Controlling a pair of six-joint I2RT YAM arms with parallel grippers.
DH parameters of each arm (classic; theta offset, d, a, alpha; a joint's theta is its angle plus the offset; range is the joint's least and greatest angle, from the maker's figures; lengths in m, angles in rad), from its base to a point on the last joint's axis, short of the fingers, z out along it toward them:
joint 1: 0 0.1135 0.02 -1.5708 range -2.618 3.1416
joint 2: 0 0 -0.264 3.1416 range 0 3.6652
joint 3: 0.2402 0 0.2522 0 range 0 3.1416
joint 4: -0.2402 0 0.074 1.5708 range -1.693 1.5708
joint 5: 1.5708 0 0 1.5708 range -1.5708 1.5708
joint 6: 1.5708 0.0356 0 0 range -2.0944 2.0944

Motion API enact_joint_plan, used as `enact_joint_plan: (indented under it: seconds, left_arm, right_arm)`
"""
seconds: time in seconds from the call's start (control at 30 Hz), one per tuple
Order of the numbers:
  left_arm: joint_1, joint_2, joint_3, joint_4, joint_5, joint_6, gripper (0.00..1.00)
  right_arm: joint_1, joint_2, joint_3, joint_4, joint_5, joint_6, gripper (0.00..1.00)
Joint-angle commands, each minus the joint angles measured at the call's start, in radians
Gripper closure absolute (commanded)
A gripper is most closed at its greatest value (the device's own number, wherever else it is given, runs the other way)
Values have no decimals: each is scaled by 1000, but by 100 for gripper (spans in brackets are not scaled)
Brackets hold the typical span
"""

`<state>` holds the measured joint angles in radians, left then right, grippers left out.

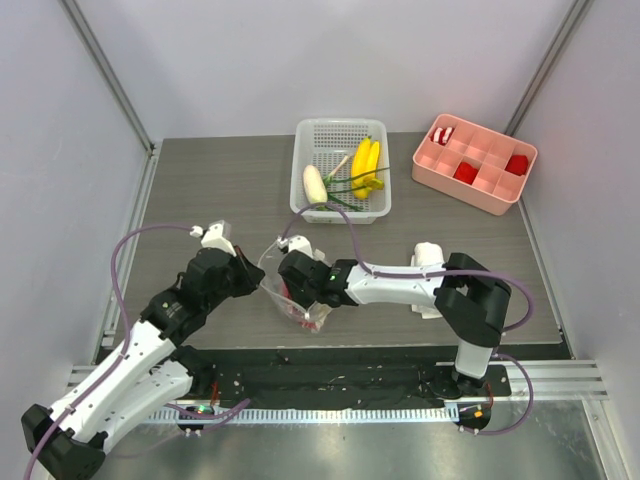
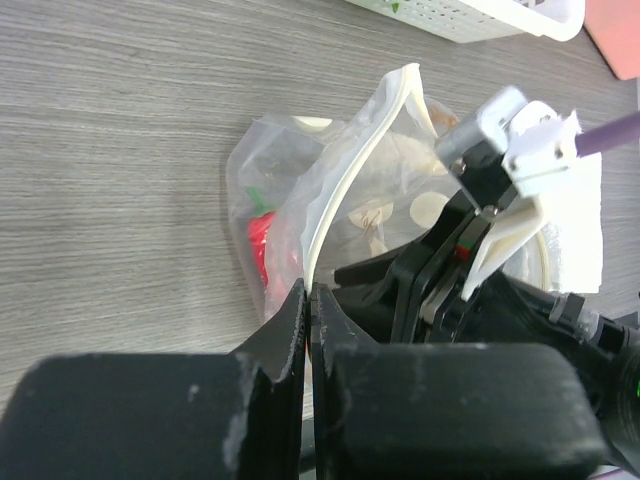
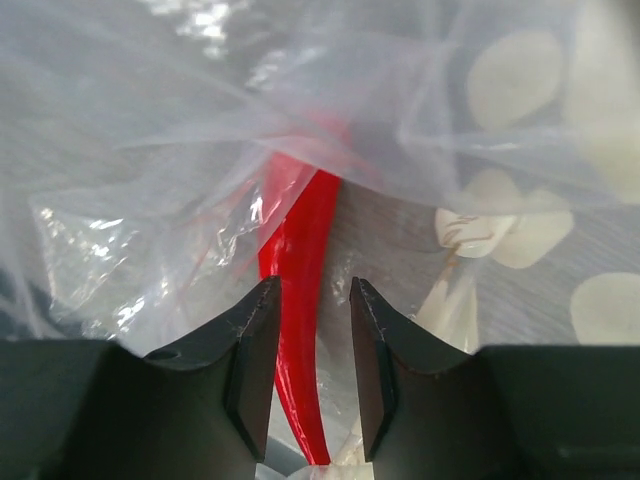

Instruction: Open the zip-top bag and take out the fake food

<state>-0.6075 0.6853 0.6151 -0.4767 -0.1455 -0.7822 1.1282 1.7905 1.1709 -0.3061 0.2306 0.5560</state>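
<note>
- the clear, floppy plastic zip-top bag [image 1: 285,268] printed with white polka dots stands crumpled at the near middle of the grey wood-grain table [image 1: 220,190], between the two arms.
- its white zip strip [image 2: 345,170] curves along the open mouth; the left gripper [image 2: 308,296] is pinched together on that strip.
- the right gripper [image 3: 312,300] reaches inside the bag, jaws apart, with a glossy red plastic chili [image 3: 300,235] lying between them behind wrinkled film.
- a yellow toy banana bunch [image 1: 366,163], a white oblong radish [image 1: 315,183] and thin green stems [image 1: 345,190] lie in the white mesh basket [image 1: 301,150] at the far middle.
</note>
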Motion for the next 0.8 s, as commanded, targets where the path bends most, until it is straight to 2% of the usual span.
enact_joint_plan:
  seconds: [0.0, 0.1, 0.2, 0.23, 0.33, 0.47, 0.57, 0.67, 0.7, 0.77]
  left_arm:
    - [-1, 2, 29, 4, 0, 1, 100]
    - [-1, -1, 28, 3, -3, 3, 100]
    - [-1, 2, 20, 6, -6, 3, 100]
    - [-1, 2, 18, 10, -5, 3, 100]
    - [-1, 2, 8, 13, -6, 0, 100]
    - [-1, -4, 0, 4, -12, 0, 100]
    - [-1, -13, -2, -6, -22, 1, 100]
    - [-1, -29, 0, -20, -34, 4, 100]
    - [-1, -32, -3, -23, -35, 6, 100]
    - [-1, -36, -5, -23, -45, 8, 100]
  right_arm:
    - [19, -8, -1, 28, -53, 7, 61]
    - [22, 4, -7, 39, -76, 5, 59]
    - [30, 20, -4, 50, -74, 2, 53]
    - [33, 32, -2, 51, -70, 2, 47]
    - [31, 62, 7, 68, -74, -2, 39]
    - [35, 111, 19, 84, -42, -5, 38]
    - [39, 153, 27, 79, 12, -7, 41]
    - [42, 152, 16, 82, 50, -7, 49]
    - [44, 145, 12, 82, 56, -7, 57]
    - [44, 118, -13, 96, 73, -5, 63]
